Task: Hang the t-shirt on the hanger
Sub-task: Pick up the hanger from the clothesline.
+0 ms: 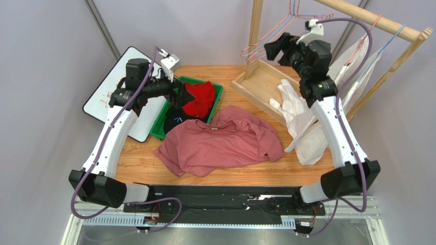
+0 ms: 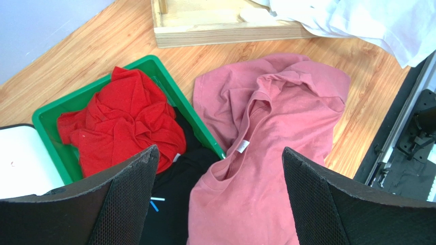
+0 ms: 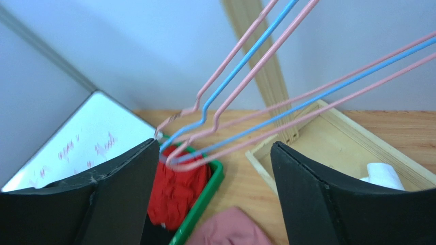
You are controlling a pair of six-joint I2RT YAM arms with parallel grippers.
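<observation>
The t-shirt (image 1: 220, 143) lies crumpled and spread on the wooden table (image 1: 138, 166), collar toward the green bin (image 1: 217, 94), one edge lapping the bin's near rim; its sleeves are folded under and hard to trace. At the far right stands a wooden rack (image 1: 358, 15), its top rail cut off by the frame edge, with white cloth or plastic (image 1: 307, 127) draped from its tray down onto the table; which of the two cannot be told. In the bin a red garment (image 1: 200, 98) sits heaped on a black garment (image 1: 174, 121), most of which is hidden. The left gripper (image 2: 220, 158) hovers above bin and shirt, jaws wide apart, holding nothing. The right gripper (image 3: 215, 148) is raised toward the rack, jaws likewise spread, with wires crossing the gap; contact is unclear. The hanger (image 3: 234, 56) hangs from the rail among other pink wires and a blue hanger (image 3: 249, 56), overlapping so that separate outlines blur. A small white label (image 2: 242, 147) shows inside the collar.
</observation>
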